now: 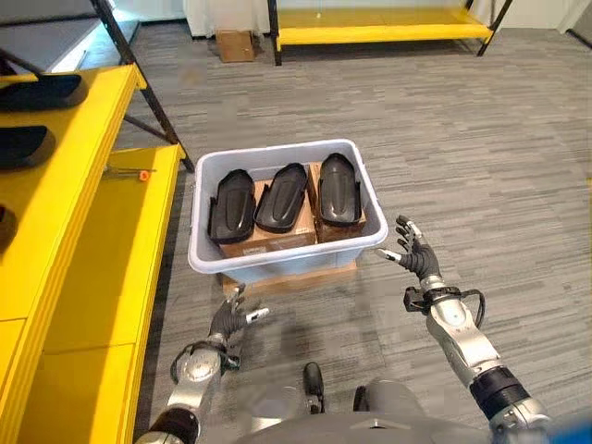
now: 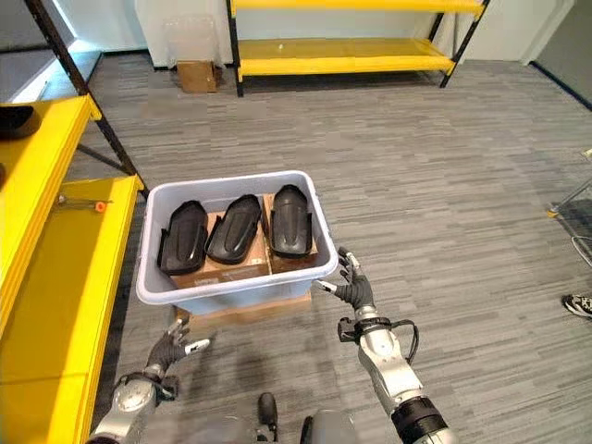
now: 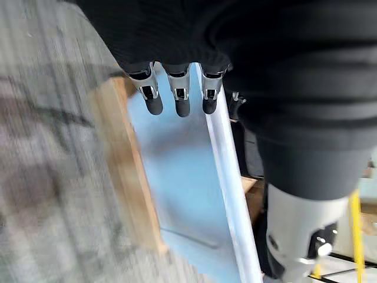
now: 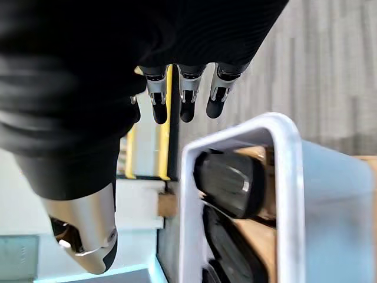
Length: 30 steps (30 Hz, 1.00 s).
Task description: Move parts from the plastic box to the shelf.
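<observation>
Three black moulded parts (image 1: 285,197) lay side by side on cardboard boxes (image 1: 277,239) inside the grey plastic box (image 1: 369,199), which sat on a cardboard box. They looked rigid, light and smooth, so each would probably lift best by its long edges. The right hand (image 1: 416,256) hung just beside the box's near right corner, fingers spread and empty; the left hand (image 1: 228,320) hovered low before it, relaxed. The yellow shelf (image 1: 88,240) stood to the left.
</observation>
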Available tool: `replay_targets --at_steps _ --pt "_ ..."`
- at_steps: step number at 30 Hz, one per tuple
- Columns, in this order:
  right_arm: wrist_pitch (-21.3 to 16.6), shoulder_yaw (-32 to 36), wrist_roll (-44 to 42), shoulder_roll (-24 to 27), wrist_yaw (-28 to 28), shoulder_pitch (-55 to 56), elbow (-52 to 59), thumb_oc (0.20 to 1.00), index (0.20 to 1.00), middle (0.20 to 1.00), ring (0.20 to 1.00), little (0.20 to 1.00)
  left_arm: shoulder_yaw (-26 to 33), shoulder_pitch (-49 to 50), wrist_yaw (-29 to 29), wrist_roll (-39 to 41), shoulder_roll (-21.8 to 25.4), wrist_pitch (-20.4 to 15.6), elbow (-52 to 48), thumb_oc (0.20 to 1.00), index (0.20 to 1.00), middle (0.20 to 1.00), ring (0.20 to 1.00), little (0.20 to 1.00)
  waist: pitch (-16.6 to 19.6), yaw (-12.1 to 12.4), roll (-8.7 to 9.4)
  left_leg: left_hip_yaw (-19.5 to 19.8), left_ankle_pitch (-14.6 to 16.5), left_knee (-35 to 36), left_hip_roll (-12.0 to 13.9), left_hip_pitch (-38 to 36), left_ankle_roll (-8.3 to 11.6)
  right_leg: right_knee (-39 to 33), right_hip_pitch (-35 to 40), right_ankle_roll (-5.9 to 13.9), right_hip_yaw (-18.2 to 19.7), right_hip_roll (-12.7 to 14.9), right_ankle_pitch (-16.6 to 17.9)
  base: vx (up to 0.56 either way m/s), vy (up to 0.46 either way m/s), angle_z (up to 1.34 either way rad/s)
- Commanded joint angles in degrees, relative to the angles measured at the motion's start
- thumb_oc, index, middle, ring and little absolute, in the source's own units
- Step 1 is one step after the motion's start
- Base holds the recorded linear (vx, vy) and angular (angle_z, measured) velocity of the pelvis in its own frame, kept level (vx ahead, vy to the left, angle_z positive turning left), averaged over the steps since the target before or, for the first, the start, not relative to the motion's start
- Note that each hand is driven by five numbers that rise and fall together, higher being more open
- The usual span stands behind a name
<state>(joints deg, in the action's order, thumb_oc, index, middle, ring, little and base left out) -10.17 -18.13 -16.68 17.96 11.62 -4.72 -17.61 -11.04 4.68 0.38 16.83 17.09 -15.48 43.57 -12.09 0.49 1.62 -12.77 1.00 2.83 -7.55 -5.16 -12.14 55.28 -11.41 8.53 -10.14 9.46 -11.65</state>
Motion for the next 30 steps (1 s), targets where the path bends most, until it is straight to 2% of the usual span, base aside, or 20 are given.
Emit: replay_targets --at_steps 1,2,3,4,7,9,15,23,24,25,26,27,28,29,30 --pt "-1.7 2.1 -0.2 0.5 -0.4 -0.5 2.9 1.000 1.000 1.000 1.000 1.000 2.4 -0.6 1.3 0.7 0.8 -0.5 -2.5 1.000 1.000 1.000 1.000 1.000 -0.2 -0.6 0.53 0.5 0.2 2.2 6.8 -1.9 7.86 -40.3 3.6 -1.27 -5.4 -2.7 18.2 0.27 -0.213 -0.17" --pt "-1.6 2.2 -0.3 0.6 -0.4 -0.5 3.1 1.000 1.000 1.000 1.000 1.000 2.3 -0.4 1.4 0.6 0.8 -0.5 -2.8 1.000 1.000 1.000 1.000 1.000 -0.3 -0.8 0.75 0.7 0.4 2.2 6.8 -2.3 7.99 -42.3 3.5 -1.11 -5.4 -2.6 19.0 0.21 -0.172 -0.06" --pt "-1.2 2.2 -0.7 0.9 -0.6 -0.3 3.6 1.000 1.000 1.000 1.000 1.000 1.8 0.0 1.7 0.4 0.7 -0.6 -2.8 1.000 1.000 1.000 1.000 1.000 -0.5 -1.3 1.34 1.6 1.3 2.2 6.6 -3.2 8.33 -47.9 3.4 -0.63 -4.5 -2.7 21.2 0.23 -0.149 0.18" --pt "-1.2 2.2 -0.4 1.0 -0.3 0.1 3.6 1.000 1.000 1.000 1.000 1.000 0.9 0.5 1.8 -0.7 0.2 -1.7 -2.1 1.000 1.000 1.000 1.000 1.000 -0.6 -2.0 1.63 3.4 2.2 2.2 6.3 -4.1 8.40 -49.9 2.2 -0.04 -1.7 -2.4 23.9 0.27 -0.172 0.22" --pt "0.4 2.8 -1.2 1.8 -0.4 1.2 4.3 1.000 1.000 1.000 1.000 1.000 -0.5 1.8 2.7 -1.5 -0.5 -2.4 -2.2 1.000 1.000 1.000 1.000 1.000 0.2 -2.6 1.39 4.9 1.7 2.2 6.5 -4.2 9.39 -55.7 5.5 -1.19 0.2 -3.7 21.9 0.21 -0.139 0.53" --pt "1.1 2.4 -1.0 1.6 0.1 1.5 3.9 1.000 1.000 1.000 1.000 1.000 -0.6 2.2 2.6 -1.9 -0.5 -2.2 -2.3 1.000 1.000 1.000 1.000 1.000 0.9 -2.4 1.45 4.7 1.7 2.2 6.4 -4.1 9.77 -57.8 7.8 -1.56 -0.2 -3.9 21.7 0.17 -0.111 0.39" --pt "3.4 2.2 -1.5 1.8 0.3 2.9 3.8 1.000 1.000 1.000 1.000 1.000 -0.4 2.6 2.7 -1.2 -0.8 -1.5 -4.1 1.000 1.000 1.000 1.000 1.000 2.0 -2.6 1.05 2.9 1.1 2.2 6.8 -3.4 10.40 -59.8 11.6 -2.91 -0.4 -5.1 20.1 0.11 -0.077 0.10" --pt "1.4 1.8 -0.3 2.3 0.6 3.5 4.3 1.000 1.000 1.000 1.000 1.000 -0.5 2.7 2.3 1.7 0.1 -1.4 -8.1 1.000 1.000 1.000 1.000 1.000 1.6 -3.0 -0.11 2.2 -0.4 2.2 6.8 -2.0 10.56 -58.7 13.1 -4.28 0.9 -6.3 17.3 0.08 -0.127 0.00" --pt "0.6 1.9 -0.5 3.4 -0.4 3.5 5.3 1.000 1.000 1.000 1.000 1.000 -2.1 1.4 1.2 3.1 0.2 -1.7 -10.0 1.000 1.000 1.000 1.000 1.000 0.8 -3.8 -0.46 -1.0 1.8 -3.9 5.7 -0.3 10.41 -56.7 12.8 -5.21 0.2 -6.0 15.5 0.01 -0.249 0.17" --pt "0.2 2.6 0.0 4.4 -0.9 3.8 5.9 1.000 1.000 1.000 1.000 1.000 -2.8 0.1 -0.3 5.4 -0.1 -1.0 -11.3 1.000 1.000 1.000 1.000 1.000 -0.2 -4.3 -0.38 -2.7 2.8 -13.3 6.2 3.3 11.24 -55.3 12.8 -6.10 -0.7 -5.0 14.6 -0.06 -0.218 0.35" --pt "-0.2 2.8 0.2 4.9 -0.9 3.8 5.9 1.000 1.000 1.000 1.000 1.000 -2.9 -0.5 -0.2 6.2 0.0 -0.4 -12.2 1.000 1.000 1.000 1.000 1.000 -0.9 -4.3 -0.32 -2.5 1.1 -18.2 7.6 6.0 12.31 -54.6 12.7 -6.72 -0.8 -4.8 14.3 -0.10 -0.077 0.57" --pt "-0.4 2.9 0.3 5.1 -0.6 3.5 5.7 1.000 1.000 1.000 1.000 1.000 -2.9 -1.2 -0.1 6.8 0.0 0.1 -12.6 1.000 1.000 1.000 1.000 1.000 -1.5 -4.4 -0.37 -2.3 -1.0 -20.0 9.5 7.7 13.42 -54.1 12.7 -7.12 -0.9 -4.8 14.1 -0.06 -0.006 0.82" --pt "-0.3 2.9 0.3 5.2 -0.5 3.0 5.3 1.000 1.000 1.000 1.000 1.000 -2.8 -1.8 0.1 6.9 -0.4 0.7 -12.7 1.000 1.000 1.000 1.000 1.000 -1.9 -4.5 -0.48 -2.1 -2.9 -19.5 11.7 8.2 14.24 -53.8 12.8 -7.25 -0.7 -4.7 13.9 0.00 0.074 0.43" --pt "-0.3 3.0 0.2 5.3 -0.8 2.5 4.8 1.000 1.000 1.000 1.000 1.000 -2.7 -2.0 0.1 6.4 -0.8 0.8 -12.3 1.000 1.000 1.000 1.000 1.000 -1.9 -4.7 -0.68 -1.9 -3.9 -16.6 13.3 7.2 14.56 -53.7 12.9 -7.12 -0.4 -4.6 13.8 0.07 0.184 -0.01" --pt "-0.6 3.0 0.4 5.7 -1.1 1.8 4.5 1.000 1.000 1.000 1.000 1.000 -2.7 -2.0 0.2 5.6 -1.0 1.1 -12.3 1.000 1.000 1.000 1.000 1.000 -1.8 -4.8 -1.03 -1.3 -6.4 -12.6 15.8 5.9 15.48 -53.8 13.1 -6.99 0.0 -4.6 13.7 0.12 0.256 -0.33"
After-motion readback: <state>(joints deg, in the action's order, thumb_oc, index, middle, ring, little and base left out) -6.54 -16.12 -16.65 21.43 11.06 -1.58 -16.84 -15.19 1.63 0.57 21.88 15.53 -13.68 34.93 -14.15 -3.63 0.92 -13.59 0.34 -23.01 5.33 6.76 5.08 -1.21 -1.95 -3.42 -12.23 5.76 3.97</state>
